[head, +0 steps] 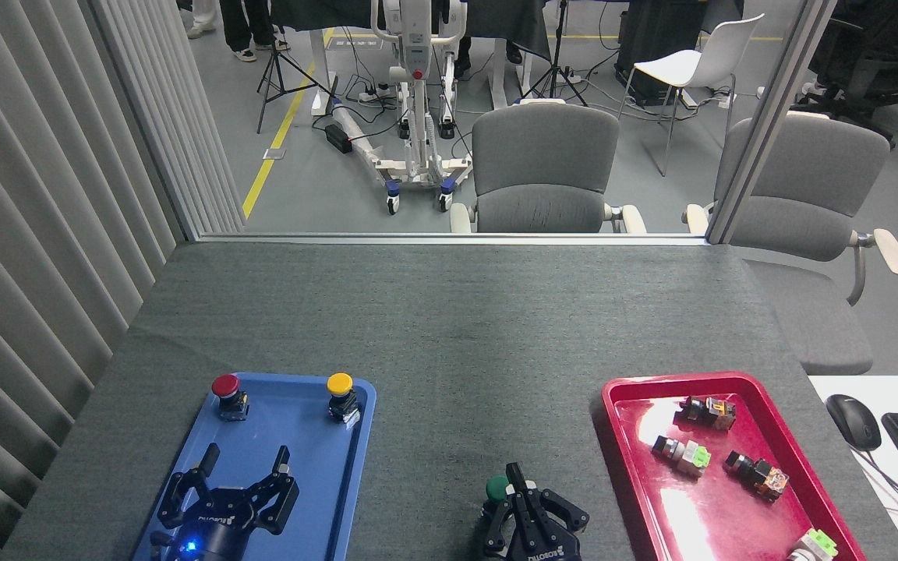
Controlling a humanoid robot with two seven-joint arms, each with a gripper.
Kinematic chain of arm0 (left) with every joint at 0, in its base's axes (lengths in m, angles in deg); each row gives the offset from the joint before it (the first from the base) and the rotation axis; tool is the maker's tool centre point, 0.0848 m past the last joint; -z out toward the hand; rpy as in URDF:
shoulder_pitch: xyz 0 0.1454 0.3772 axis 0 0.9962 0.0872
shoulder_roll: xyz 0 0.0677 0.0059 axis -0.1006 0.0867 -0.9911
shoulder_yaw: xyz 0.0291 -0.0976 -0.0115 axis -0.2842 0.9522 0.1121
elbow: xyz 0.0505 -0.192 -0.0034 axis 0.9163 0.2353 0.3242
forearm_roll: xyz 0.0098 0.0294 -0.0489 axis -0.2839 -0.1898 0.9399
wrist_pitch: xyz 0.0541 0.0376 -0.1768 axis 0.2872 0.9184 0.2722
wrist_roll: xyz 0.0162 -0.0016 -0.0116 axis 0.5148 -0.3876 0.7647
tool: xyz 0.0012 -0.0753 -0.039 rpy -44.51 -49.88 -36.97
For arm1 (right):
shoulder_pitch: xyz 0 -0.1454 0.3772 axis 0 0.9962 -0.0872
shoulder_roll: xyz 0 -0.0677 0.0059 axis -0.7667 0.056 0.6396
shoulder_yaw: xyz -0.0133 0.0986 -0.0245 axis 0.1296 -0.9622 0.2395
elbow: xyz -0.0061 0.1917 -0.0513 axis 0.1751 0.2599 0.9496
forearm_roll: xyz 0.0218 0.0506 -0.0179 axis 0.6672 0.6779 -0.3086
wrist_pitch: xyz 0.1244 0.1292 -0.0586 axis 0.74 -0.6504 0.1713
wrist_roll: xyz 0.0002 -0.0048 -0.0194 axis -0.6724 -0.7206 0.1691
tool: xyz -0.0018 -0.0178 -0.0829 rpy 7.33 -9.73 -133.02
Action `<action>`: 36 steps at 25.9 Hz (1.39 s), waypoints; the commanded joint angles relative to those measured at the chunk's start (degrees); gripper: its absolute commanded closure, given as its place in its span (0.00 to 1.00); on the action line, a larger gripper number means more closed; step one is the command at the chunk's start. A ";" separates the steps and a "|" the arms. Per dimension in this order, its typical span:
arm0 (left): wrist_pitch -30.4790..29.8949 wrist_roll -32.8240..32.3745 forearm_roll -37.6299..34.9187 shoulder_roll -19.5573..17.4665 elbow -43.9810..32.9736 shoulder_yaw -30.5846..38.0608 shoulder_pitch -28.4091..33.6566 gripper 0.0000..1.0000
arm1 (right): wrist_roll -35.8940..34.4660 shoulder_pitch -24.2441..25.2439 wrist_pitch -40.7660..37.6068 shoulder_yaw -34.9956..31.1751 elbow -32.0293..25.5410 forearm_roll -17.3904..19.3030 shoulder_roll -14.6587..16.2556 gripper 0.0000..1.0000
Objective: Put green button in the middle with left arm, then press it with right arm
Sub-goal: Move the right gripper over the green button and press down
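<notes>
**Layout on the counter**

Two trays are set on the counter (449,327), well apart. Between them the button (496,489) is placed, the right gripper (517,477) touching it. The left gripper (245,461) is held over the left tray (363,421).

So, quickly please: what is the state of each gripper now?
Left gripper: open, holding nothing, above the blue tray.
Right gripper: fingers together, holding nothing, at the green button.

matt grey felt-like tabletop cloth (449,327); glossy red tray (737,382); smooth blue tray (293,379)
</notes>
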 commanded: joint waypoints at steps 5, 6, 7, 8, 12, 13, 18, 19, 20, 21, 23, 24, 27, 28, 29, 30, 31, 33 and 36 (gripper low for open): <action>0.00 -0.67 0.27 -3.89 -0.79 0.45 -0.61 0.01 | -0.03 -0.66 -0.09 0.17 1.61 -0.74 -0.03 1.00; 0.00 -0.58 0.27 -4.77 -0.79 1.07 -0.52 0.01 | 0.15 -0.74 -0.09 0.17 1.96 -0.74 -0.03 1.00; -0.18 0.03 0.27 -4.94 -0.79 1.77 -0.17 0.01 | 0.85 -0.74 -0.09 0.26 2.23 -0.74 -0.03 1.00; -0.53 0.21 0.27 -4.94 -0.97 2.47 0.18 0.01 | 1.64 -0.83 -0.09 0.61 2.49 -0.74 -0.12 1.00; -0.80 0.12 1.50 -4.94 -0.53 2.91 0.53 0.01 | 2.70 -1.45 -0.09 0.87 4.07 -0.65 -0.30 1.00; -0.88 -0.06 2.21 -5.03 -0.35 2.91 0.53 0.01 | 2.70 -1.62 -0.09 0.96 4.60 -0.65 -0.30 1.00; -0.97 -0.23 2.73 -5.03 -0.44 2.91 0.00 0.01 | 6.30 -1.97 -0.18 1.05 6.01 -0.30 -0.30 1.00; -0.80 -0.32 2.82 -5.03 -0.70 3.00 -0.17 0.01 | 6.83 -1.97 -0.18 1.13 6.09 -0.21 -0.30 1.00; -0.80 -0.32 2.91 -5.03 -0.79 3.00 -0.26 0.01 | 6.83 -1.97 -0.18 1.14 6.36 -0.21 -0.30 1.00; -0.80 -0.41 3.08 -5.03 -0.88 3.00 -0.44 0.01 | 6.83 -1.97 -0.09 1.22 6.36 -0.21 -0.30 1.00; -0.88 -0.41 3.35 -5.12 -0.88 3.00 -0.26 0.01 | 6.48 -1.97 0.18 1.22 6.18 -0.21 -0.39 1.00; -0.88 -0.41 3.35 -5.12 -0.88 3.00 0.00 0.01 | 6.21 -1.97 0.26 1.22 5.65 -0.21 -0.39 1.00; -0.80 -0.41 3.35 -5.12 -0.79 3.09 0.53 0.01 | 2.61 -1.97 1.76 1.13 3.28 0.05 -0.47 0.94; -0.88 -0.32 3.35 -5.12 -0.70 3.26 0.62 0.01 | 1.64 -1.97 2.37 1.05 2.58 0.23 -0.56 0.90; -0.88 -0.32 3.35 -5.12 -0.70 3.44 0.62 0.01 | 1.12 -1.97 2.99 1.05 1.88 0.76 -0.56 0.79; -0.88 -0.32 3.44 -5.12 -0.70 3.70 0.62 0.01 | 1.03 -1.97 3.34 0.96 1.26 1.20 -0.56 0.66; -0.88 -0.23 3.44 -5.12 -0.79 3.88 0.79 0.01 | 0.77 -1.97 3.60 0.78 0.82 1.46 -0.56 0.50; -0.97 -0.14 3.44 -5.03 -0.97 4.05 1.85 0.01 | -0.90 -1.97 4.57 0.69 0.29 1.55 -0.47 0.31; -1.06 0.21 4.76 -5.03 -1.32 4.58 3.26 0.01 | -3.10 -1.97 6.33 0.34 0.12 1.55 -0.30 0.16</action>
